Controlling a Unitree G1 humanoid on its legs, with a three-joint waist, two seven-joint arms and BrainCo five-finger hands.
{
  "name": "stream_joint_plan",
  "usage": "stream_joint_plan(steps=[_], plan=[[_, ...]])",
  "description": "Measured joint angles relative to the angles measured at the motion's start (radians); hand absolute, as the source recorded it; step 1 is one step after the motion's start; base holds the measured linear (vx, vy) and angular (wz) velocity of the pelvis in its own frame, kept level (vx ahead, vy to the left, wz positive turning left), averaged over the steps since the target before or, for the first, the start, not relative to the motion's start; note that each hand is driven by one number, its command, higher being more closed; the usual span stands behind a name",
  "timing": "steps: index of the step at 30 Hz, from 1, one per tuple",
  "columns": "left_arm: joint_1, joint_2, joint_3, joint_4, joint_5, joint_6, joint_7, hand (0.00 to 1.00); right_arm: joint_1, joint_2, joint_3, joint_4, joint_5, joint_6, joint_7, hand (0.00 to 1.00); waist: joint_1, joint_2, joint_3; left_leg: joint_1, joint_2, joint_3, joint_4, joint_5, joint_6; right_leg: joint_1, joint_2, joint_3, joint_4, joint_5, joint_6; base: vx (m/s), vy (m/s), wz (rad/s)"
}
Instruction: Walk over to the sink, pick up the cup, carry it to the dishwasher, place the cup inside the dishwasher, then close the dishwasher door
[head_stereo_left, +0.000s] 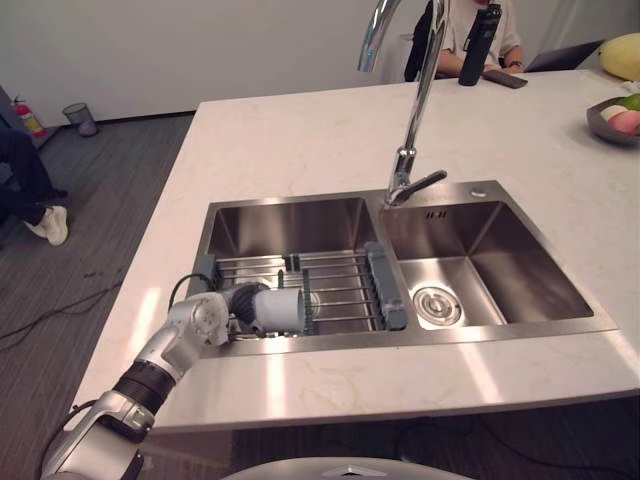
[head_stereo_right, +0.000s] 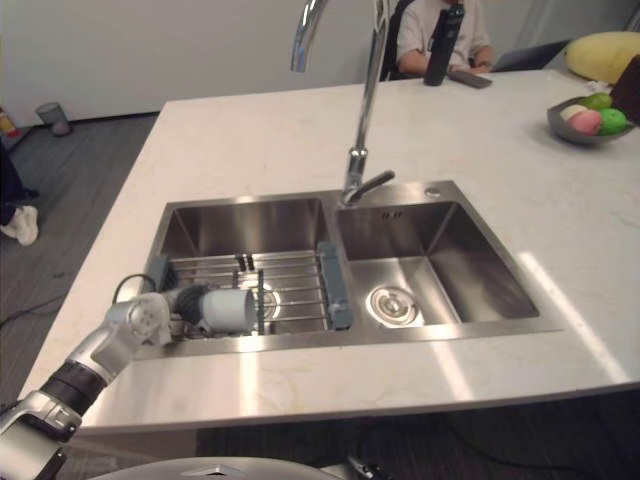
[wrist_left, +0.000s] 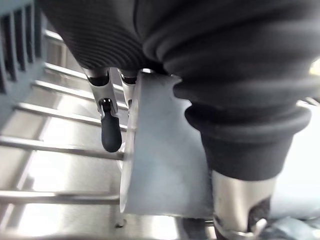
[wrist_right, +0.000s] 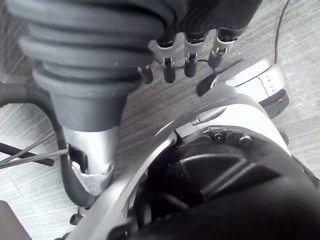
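Pale stone counter (head_stereo_left: 300, 130) carries double steel sink (head_stereo_left: 480, 334). Under left hand (head_stereo_left: 243, 303), wire rack (head_stereo_left: 340, 275) spans basin. Beyond hand, to its right: faucet (head_stereo_left: 420, 100). Well beyond, far right of hand: fruit bowl (head_stereo_left: 603, 126), dark bottle (head_stereo_left: 480, 40), phone (head_stereo_left: 505, 78).

Office kitchen, pale stone tabletop (head_stereo_left: 300, 130), double steel sink (head_stereo_left: 480, 250), tall tap (head_stereo_left: 420, 90), fruit bowl (head_stereo_right: 585, 120), seated person (head_stereo_right: 440, 35)

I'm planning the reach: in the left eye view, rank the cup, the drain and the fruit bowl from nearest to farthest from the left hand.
1. The cup, between the left hand's closing fingers, over the rack.
2. The drain, in the right basin.
3. The fruit bowl, far right on the counter.
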Motion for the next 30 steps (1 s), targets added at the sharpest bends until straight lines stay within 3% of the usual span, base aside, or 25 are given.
stream_joint_plan(steps=[4, 13, 20, 23, 30], plan=[[0.013, 0.003, -0.001, 0.003, -0.058, -0.044, 0.032, 1.0, -0.008, -0.005, 0.0, 0.013, 0.0, -0.002, 0.0, 0.0, -0.002, 0.001, 0.001, 0.0, -0.001, -0.002, 0.0, -0.002, 0.0, 0.0, 0.0, 0.0, 0.005, -0.001, 0.002, 0.0, 0.0, 0.0], [0.073, -0.001, 0.02, -0.013, -0.145, -0.155, 0.196, 1.0, -0.025, -0.005, -0.006, 0.036, 0.001, -0.02, -0.002, 0.0, 0.009, -0.007, 0.007, 0.001, -0.003, -0.016, 0.0, -0.003, 0.001, 0.008, -0.003, -0.013, 0.005, -0.005, 0.007, 0.0, 0.0, 0.04], [0.143, -0.05, 0.075, -0.042, -0.201, -0.22, 0.299, 1.0, -0.02, -0.004, -0.006, 0.036, 0.003, -0.022, -0.003, 0.0, 0.025, -0.017, 0.014, -0.001, -0.004, -0.029, 0.0, 0.0, 0.003, 0.016, -0.007, -0.034, 0.005, -0.008, 0.011, -0.02, -0.02, 0.07], [0.173, -0.078, 0.111, -0.047, -0.3, -0.228, 0.339, 1.0, -0.019, 0.002, -0.006, 0.036, 0.007, -0.022, -0.006, 0.0, 0.031, -0.024, 0.018, -0.001, -0.004, -0.03, 0.0, 0.0, 0.003, 0.016, -0.007, -0.034, 0.005, -0.008, 0.012, 0.0, 0.0, 0.0], [0.207, -0.198, 0.274, -0.268, -0.675, -0.233, 0.348, 1.0, -0.008, 0.018, -0.006, 0.036, 0.06, -0.042, -0.013, 0.0, 0.057, -0.038, 0.026, -0.004, -0.009, -0.044, 0.0, 0.0, 0.003, 0.02, -0.012, -0.045, 0.006, -0.011, 0.015, 0.0, -0.008, 0.04]])
